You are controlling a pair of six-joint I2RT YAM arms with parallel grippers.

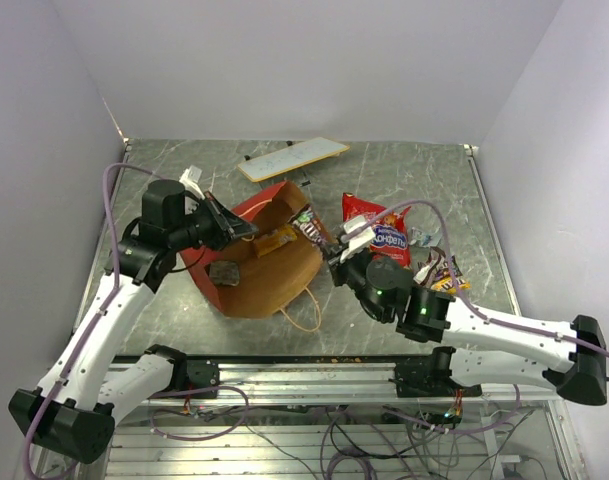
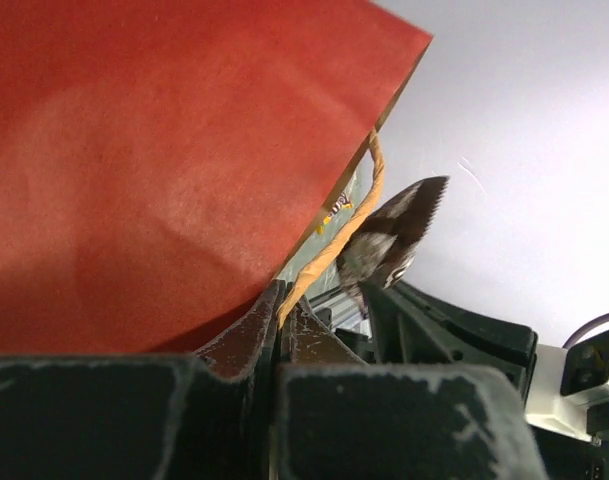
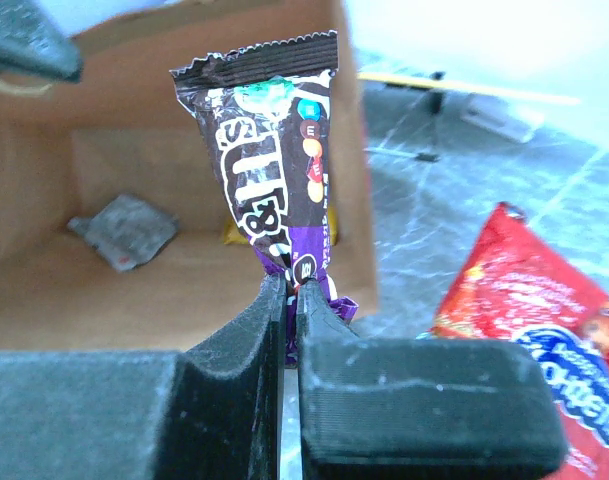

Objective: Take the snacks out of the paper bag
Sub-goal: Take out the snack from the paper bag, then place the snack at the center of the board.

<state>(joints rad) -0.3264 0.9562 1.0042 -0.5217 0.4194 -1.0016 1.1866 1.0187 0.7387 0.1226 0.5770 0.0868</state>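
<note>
Two claws clamped.
Left claw [image 1: 244, 229] pinches paper bag [image 1: 284, 278] rim; right claw [image 3: 290, 292] grips candy packet [image 3: 274, 160] at 3 o'clock.

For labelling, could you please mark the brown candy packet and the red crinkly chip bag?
brown candy packet [image 3: 269, 200]: right wrist view, printed middle.
red crinkly chip bag [image 1: 389, 239]: top view, blue logo.

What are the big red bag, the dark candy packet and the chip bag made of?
The paper bag: matte paper, red outside, brown kraft inside, with creased folds. The candy packet: glossy film, probably plastic, with a serrated sealed edge. The chip bag: shiny crinkled film, likely plastic too.
</note>
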